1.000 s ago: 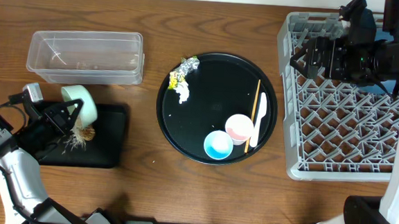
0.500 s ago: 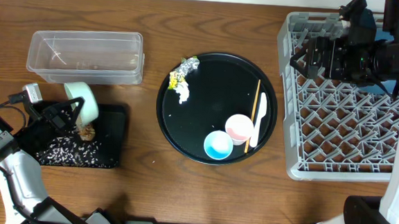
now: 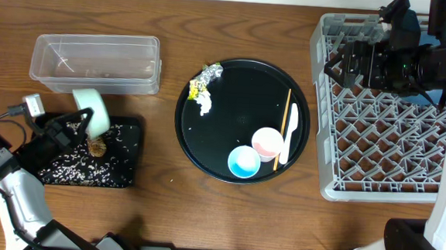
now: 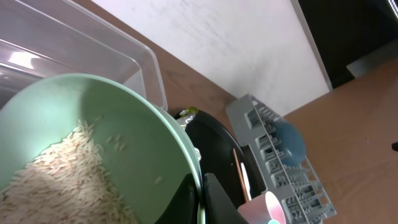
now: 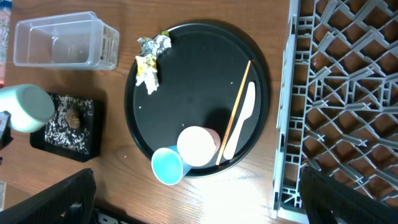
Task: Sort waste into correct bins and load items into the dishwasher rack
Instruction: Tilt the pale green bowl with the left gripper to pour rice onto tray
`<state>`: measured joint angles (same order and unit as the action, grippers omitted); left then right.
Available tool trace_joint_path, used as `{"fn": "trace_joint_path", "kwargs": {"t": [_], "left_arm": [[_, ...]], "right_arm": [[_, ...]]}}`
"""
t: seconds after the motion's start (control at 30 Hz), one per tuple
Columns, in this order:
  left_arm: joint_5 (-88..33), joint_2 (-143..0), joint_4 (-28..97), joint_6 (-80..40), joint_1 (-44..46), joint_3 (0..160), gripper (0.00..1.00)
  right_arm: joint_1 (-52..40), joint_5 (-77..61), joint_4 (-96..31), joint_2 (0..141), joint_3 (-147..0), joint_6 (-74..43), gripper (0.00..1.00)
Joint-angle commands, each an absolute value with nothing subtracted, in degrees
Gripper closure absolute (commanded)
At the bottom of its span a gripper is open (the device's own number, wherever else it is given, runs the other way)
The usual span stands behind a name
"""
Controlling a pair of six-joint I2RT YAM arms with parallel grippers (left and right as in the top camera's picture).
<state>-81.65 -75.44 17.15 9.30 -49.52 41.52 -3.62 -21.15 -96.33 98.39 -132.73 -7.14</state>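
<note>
grey rack point(image 3: 376, 158) at right, right claw point(image 3: 341, 66) over its far side, seemingly wide. round tray point(image 3: 240, 103) carries pink cup point(image 3: 268, 142), blue cup point(image 3: 244, 161), knife point(image 3: 289, 133), chopsticks point(image 3: 284, 125), scraps point(image 3: 204, 85). near left, left claw point(image 3: 82, 121) clamps the tilted green bowl point(image 3: 89, 105), rice point(image 4: 56, 168) inside, over the grain-strewn shallow black tray point(image 3: 123, 169).

- Left gripper point(image 4: 200, 208): mostly in plain view beside the pale green bowl point(image 4: 93, 155).
- Dishwasher rack point(image 3: 376, 150): cut by the overhead's right edge.
- Dark blue plate point(image 3: 436, 98): largely hidden under right arm point(image 3: 421, 63).

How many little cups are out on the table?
2. The pink cup and the light blue cup sit side by side on the round black tray, lower right in the overhead view. No others show.
</note>
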Motion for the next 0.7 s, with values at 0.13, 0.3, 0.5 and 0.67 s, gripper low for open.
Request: {"fn": "trace_joint_path", "kwargs": {"t": [0.13, 0.3, 0.5, 0.67], "left_arm": [[-86.6, -75.6, 17.7, 10.9, -52.9, 41.4, 0.94], [-86.3, -75.6, 17.7, 10.9, -53.0, 41.4, 0.94], [-86.3, -75.7, 17.6, 12.9, -52.9, 41.4, 0.94], [-87.7, -75.7, 17.6, 12.8, -53.0, 41.4, 0.94]], "right_arm": [[-4.1, -21.2, -96.3, 98.1, -132.6, -6.6, 0.01], [-4.1, -21.2, -96.2, 98.1, -132.6, -6.6, 0.01], [-4.1, -21.2, -96.2, 98.1, -132.6, -6.6, 0.01], [-4.1, -21.2, -96.2, 98.1, -132.6, -6.6, 0.01]]}}
